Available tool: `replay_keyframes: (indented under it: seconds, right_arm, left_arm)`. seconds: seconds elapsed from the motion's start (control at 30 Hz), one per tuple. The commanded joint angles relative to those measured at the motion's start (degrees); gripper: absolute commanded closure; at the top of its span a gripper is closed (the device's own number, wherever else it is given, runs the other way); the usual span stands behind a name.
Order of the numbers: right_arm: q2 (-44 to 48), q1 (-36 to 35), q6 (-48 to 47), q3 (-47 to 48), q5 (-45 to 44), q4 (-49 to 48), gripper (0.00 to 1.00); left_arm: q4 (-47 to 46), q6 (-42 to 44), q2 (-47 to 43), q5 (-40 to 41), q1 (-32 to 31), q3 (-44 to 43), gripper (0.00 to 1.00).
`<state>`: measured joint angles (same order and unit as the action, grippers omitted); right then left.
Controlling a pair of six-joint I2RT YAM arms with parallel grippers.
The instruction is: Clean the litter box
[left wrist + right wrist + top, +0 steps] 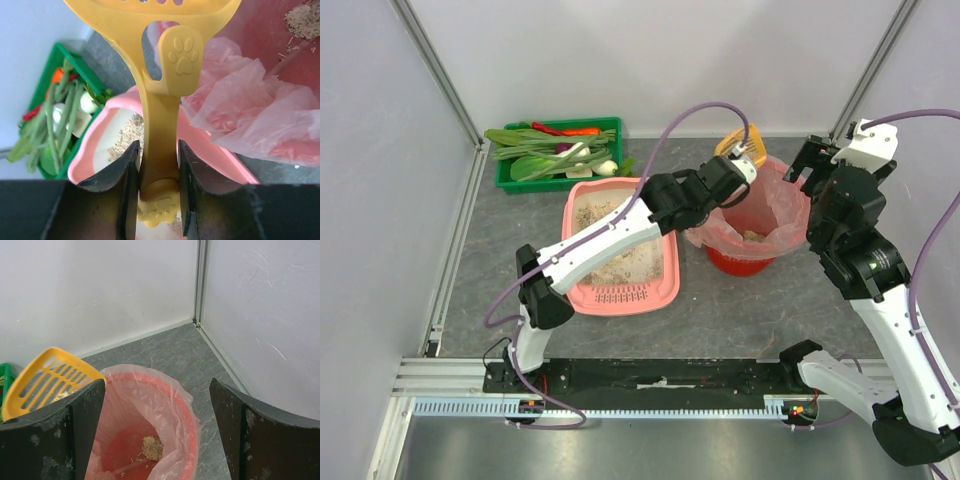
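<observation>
Litter box [620,296] beside red bin [745,262]

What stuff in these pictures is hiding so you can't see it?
- Top view: the left arm covers the middle of the litter box, hiding the litter beneath.
- Left wrist view: the top edge cuts off the slotted head of the scoop.
- Right wrist view: a finger of the right gripper hides part of the scoop; the bottom edge cuts off the red bin.

Surface: grey table [500,270] | 3 on it | upper left: green crate [560,184] | centre: litter box [672,290] | centre-right, just beside: red bin [735,263]
</observation>
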<state>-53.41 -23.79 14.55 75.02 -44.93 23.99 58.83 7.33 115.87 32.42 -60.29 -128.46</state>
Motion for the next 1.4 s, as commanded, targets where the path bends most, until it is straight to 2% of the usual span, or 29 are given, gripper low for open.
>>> replay_keyframes:
  seconds: [0.0, 0.43, 0.6, 0.67, 0.87, 1.0, 1.13, 1.27, 1.3, 1.33, 1.37]
  right_arm:
    - [1.72, -0.03, 0.13, -0.4, 0.28, -2.02, 0.06]
    - [7.44, 0.06, -2.5, -4.18, -2.27, -2.72, 0.05]
    - [8.32, -0.03, -2.77, -4.88, -3.15, -3.33, 0.05]
    - [8.84, -0.03, -2.68, -5.06, -3.59, -3.51, 0.05]
    - [9.72, -0.03, -2.86, -5.77, -4.2, -3.51, 0.05]
    - [9.46, -0.03, -3.12, -5.68, -4.29, -3.51, 0.04]
    - [9.29, -0.03, -2.77, -5.59, -4.29, -3.68, 0.04]
    - [9.29, -0.03, -2.59, -5.77, -4.2, -3.6, 0.04]
    - [9.29, -0.03, -2.59, -5.77, -4.2, -3.6, 0.04]
    - [9.11, -0.03, -2.77, -5.59, -4.2, -3.68, 0.04]
    - [9.02, -0.11, -2.77, -5.59, -4.2, -3.6, 0.04]
  left_arm:
    - [-8.37, 12.07, 0.05, 6.24, -3.51, 1.37, 0.98]
    - [-15.4, 24.47, 2.08, 15.9, -4.75, 6.81, 0.98]
    - [-32.77, 40.81, -1.35, 18.38, -6.41, 15.69, 0.98]
    - [-35.0, 44.24, -1.79, 18.64, -6.5, 18.77, 0.98]
    - [-36.94, 44.96, -2.41, 20.48, -6.5, 20.71, 0.98]
    - [-43.61, 50.05, -2.85, 21.71, -6.77, 21.94, 0.98]
    - [-44.24, 50.85, -3.46, 22.06, -6.86, 22.73, 0.98]
    - [-43.63, 47.53, -4.78, 21.63, -6.86, 23.35, 0.98]
    - [-40.49, 45.86, -5.04, 21.19, -6.86, 22.82, 0.98]
    - [-37.67, 43.49, -5.22, 19.1, -6.86, 20.64, 0.98]
    - [-34.69, 37.46, -5.39, 17.86, -6.86, 19.06, 0.98]
